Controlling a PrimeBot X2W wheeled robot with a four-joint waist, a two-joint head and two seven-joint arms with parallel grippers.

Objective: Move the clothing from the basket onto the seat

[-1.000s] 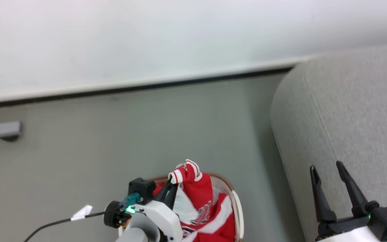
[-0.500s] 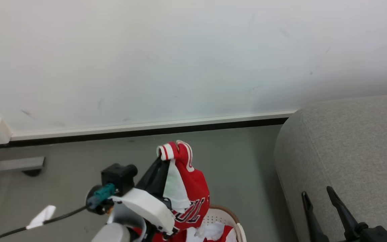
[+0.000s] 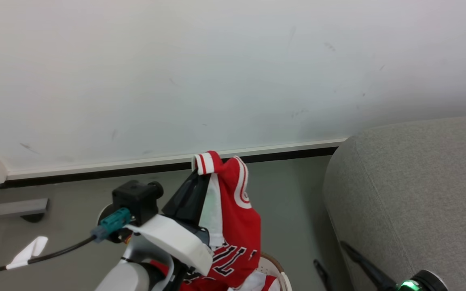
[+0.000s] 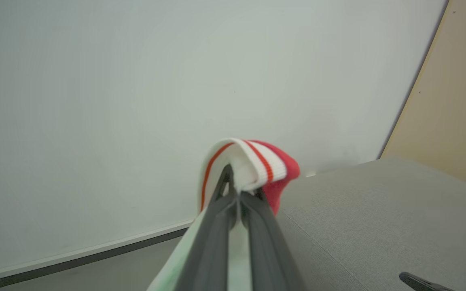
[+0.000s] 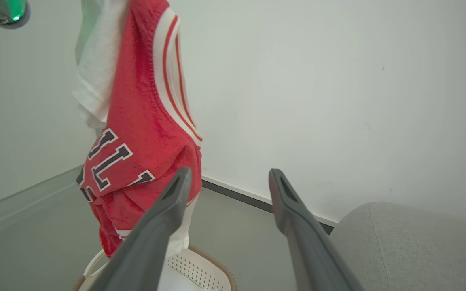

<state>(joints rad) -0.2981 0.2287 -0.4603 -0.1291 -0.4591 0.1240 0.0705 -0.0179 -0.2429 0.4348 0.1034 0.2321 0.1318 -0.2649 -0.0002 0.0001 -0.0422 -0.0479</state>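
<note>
Pinching the clothing point(image 3: 235, 210), left fingers point(image 4: 219, 226) stand before white wall point(image 3: 217, 81) and grey floor point(image 3: 289, 194); right fingers point(image 5: 164, 218) spread.

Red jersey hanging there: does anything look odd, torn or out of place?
Nothing torn. The jersey hangs crumpled from the left claw, pinched only by its striped trim, with its lower end down by the basket.
</note>
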